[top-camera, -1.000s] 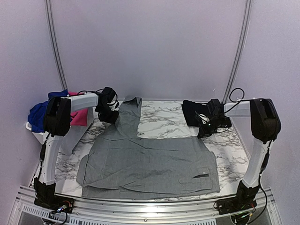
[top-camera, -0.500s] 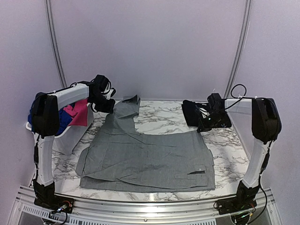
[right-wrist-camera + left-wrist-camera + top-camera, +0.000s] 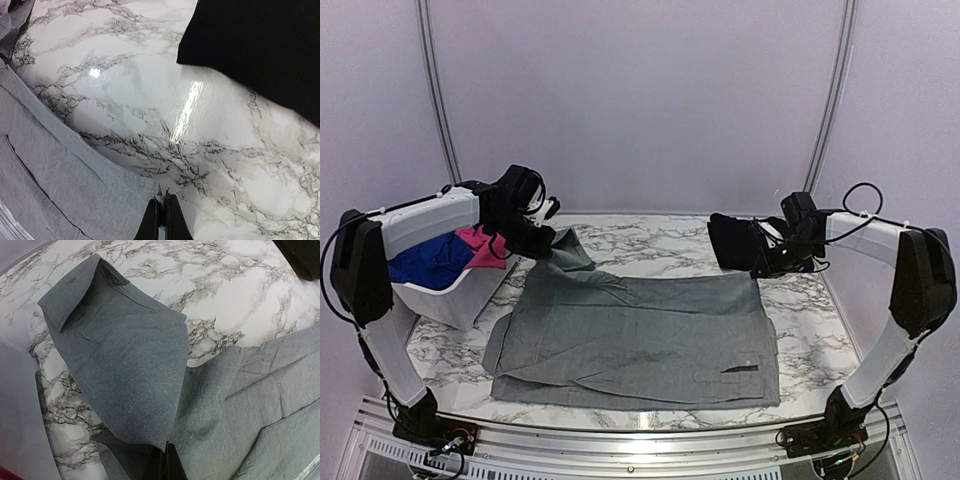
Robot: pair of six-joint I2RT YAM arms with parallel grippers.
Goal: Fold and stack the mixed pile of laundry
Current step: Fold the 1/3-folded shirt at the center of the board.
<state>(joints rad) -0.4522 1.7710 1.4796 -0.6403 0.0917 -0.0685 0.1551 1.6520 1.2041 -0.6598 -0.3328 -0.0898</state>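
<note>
- Pinching the grey shirt [image 3: 640, 335] at both far corners: my left gripper [image 3: 542, 240] is clenched by the sleeve [image 3: 125, 355], and my right gripper [image 3: 760, 268] is clenched on the hem corner.
- The shirt lies on the marble table [image 3: 670, 245] with its far edge lifted, long axis left to right, sleeve pointing far-left.
- The top view shows the white basket [image 3: 450, 300] holding blue and pink pieces [image 3: 430, 262]; the right wrist view shows the black garment [image 3: 260, 50] near my fingers.

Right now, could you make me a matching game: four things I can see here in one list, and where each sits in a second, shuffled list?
1 grey shirt
2 black garment
3 blue cloth
4 white basket

a far right of the table
b inside the basket
c spread across the table's middle
d at the table's left side

Pairs: 1-c, 2-a, 3-b, 4-d
</note>
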